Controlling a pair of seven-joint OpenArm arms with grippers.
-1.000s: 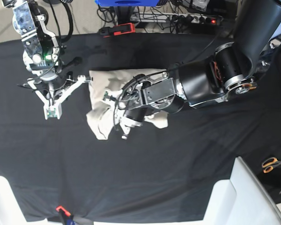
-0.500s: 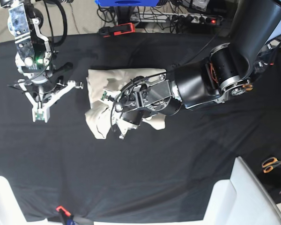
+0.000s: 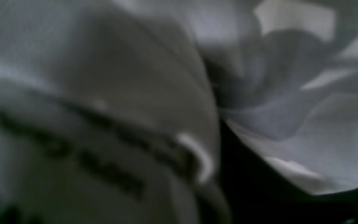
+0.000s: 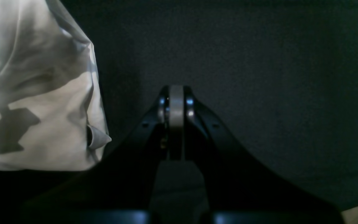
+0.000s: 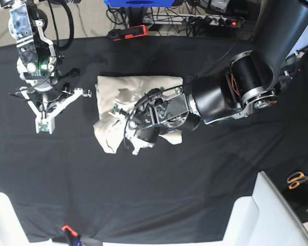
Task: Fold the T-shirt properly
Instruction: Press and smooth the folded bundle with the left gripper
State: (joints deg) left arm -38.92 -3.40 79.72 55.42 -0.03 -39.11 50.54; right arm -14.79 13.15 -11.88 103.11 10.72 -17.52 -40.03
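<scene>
The cream T-shirt [image 5: 143, 84] lies bunched and partly folded on the black tablecloth [image 5: 195, 169], left of the middle. My left gripper [image 5: 124, 124] sits low on the shirt's front left lobe, its fingers buried in the folds and apparently shut on the cloth. The left wrist view is filled with blurred T-shirt fabric [image 3: 306, 130] pressed close to the lens. My right gripper [image 5: 42, 126] hangs over bare cloth to the left of the shirt, shut and empty. In the right wrist view the right gripper [image 4: 176, 93] shows closed fingers, with the T-shirt [image 4: 42, 102] at the left edge.
Scissors [image 5: 297, 179] lie at the right edge. A white panel [image 5: 262, 215] stands at the front right. A red and black tool [image 5: 128, 32] and a power strip [image 5: 215, 21] sit beyond the table's far edge. An orange clip [image 5: 66, 229] marks the front edge.
The right arm swung left, away from the shirt, then stopped. The left gripper crept slightly left and toward the front, dragging the shirt's lower lobe with it.
</scene>
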